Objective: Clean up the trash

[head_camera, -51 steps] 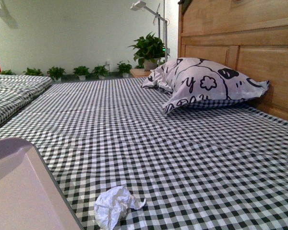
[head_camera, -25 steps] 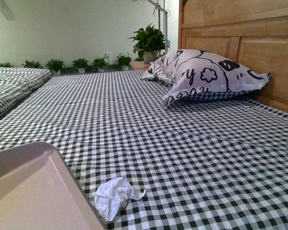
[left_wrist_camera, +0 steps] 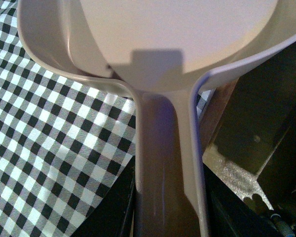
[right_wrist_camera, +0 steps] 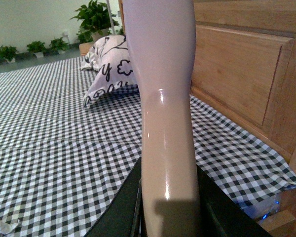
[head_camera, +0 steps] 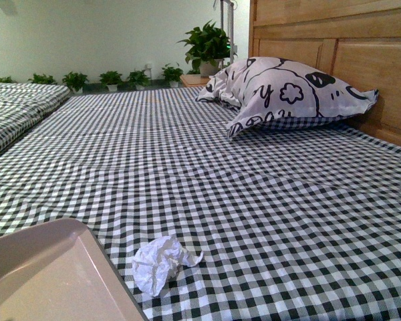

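The trash (head_camera: 160, 263), a crumpled white paper wad, lies on the checked bedsheet (head_camera: 254, 200) near the front. A sliver of the trash (right_wrist_camera: 0, 227) also shows at the edge of the right wrist view. The pale pink dustpan (head_camera: 47, 274) sits at the front left, its lip just left of the wad. My left gripper (left_wrist_camera: 167, 217) is shut on the dustpan (left_wrist_camera: 172, 44) by its handle. My right gripper (right_wrist_camera: 170, 217) is shut on the pale brush handle (right_wrist_camera: 165, 98), which stands upright; the bristles are out of view. Neither arm shows in the front view.
A white pillow (head_camera: 287, 93) with black cartoon print leans against the wooden headboard (head_camera: 361, 60) at the back right. Potted plants (head_camera: 204, 43) line the far wall. A second checked bed (head_camera: 13, 114) lies at the left. The bed's edge shows beside the dustpan handle.
The dustpan has dropped lower and to the right in the front view. The view has tilted down a little. The wad lies where it was.
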### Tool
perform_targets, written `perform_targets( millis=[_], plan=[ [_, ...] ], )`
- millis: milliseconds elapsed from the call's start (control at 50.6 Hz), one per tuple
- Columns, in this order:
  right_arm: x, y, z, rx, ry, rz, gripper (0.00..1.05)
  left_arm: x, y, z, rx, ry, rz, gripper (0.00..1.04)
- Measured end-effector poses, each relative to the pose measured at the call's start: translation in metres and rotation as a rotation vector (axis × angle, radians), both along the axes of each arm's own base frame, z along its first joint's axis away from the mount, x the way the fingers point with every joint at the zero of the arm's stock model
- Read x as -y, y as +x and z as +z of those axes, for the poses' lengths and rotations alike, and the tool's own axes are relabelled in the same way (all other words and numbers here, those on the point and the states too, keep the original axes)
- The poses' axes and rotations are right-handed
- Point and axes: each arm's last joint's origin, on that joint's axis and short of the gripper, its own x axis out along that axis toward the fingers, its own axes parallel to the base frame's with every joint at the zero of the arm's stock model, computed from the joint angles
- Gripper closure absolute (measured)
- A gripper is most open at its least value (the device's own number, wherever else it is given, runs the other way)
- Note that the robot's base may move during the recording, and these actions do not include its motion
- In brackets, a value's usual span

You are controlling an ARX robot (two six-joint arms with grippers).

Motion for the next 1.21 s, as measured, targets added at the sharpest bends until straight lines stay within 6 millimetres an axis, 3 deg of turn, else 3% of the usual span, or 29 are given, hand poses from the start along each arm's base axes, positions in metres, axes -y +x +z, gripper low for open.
perform_targets(
  millis=[316, 494, 653, 771, 890, 1009, 1206],
  plan=[
    [0.000, 0.001, 0.000, -0.014, -0.002, 0.008, 0.84, 0.000, 0.001, 0.001, 0.001, 0.002, -0.003, 0.77],
    [-0.007, 0.020, -0.004, -0.359, -0.068, 0.137, 0.84, 0.001, 0.001, 0.001, 0.001, 0.002, -0.004, 0.77],
    [-0.034, 0.068, -0.029, -0.497, -0.106, 0.277, 0.84, 0.001, 0.001, 0.001, 0.000, 0.001, -0.003, 0.77],
    [-0.048, 0.092, -0.042, -0.545, -0.141, 0.296, 0.84, 0.001, 0.001, 0.001, 0.000, 0.001, -0.003, 0.77],
    [-0.077, 0.120, -0.058, -0.614, -0.190, 0.350, 0.84, 0.001, 0.001, 0.001, 0.000, 0.001, -0.003, 0.77],
    [-0.103, 0.131, -0.082, -0.689, -0.268, 0.380, 0.84, 0.001, 0.001, 0.001, 0.000, 0.000, -0.004, 0.77],
    [-0.135, 0.123, -0.106, -0.756, -0.347, 0.451, 0.84, 0.001, 0.001, 0.001, 0.000, 0.000, -0.004, 0.77]
  ],
)
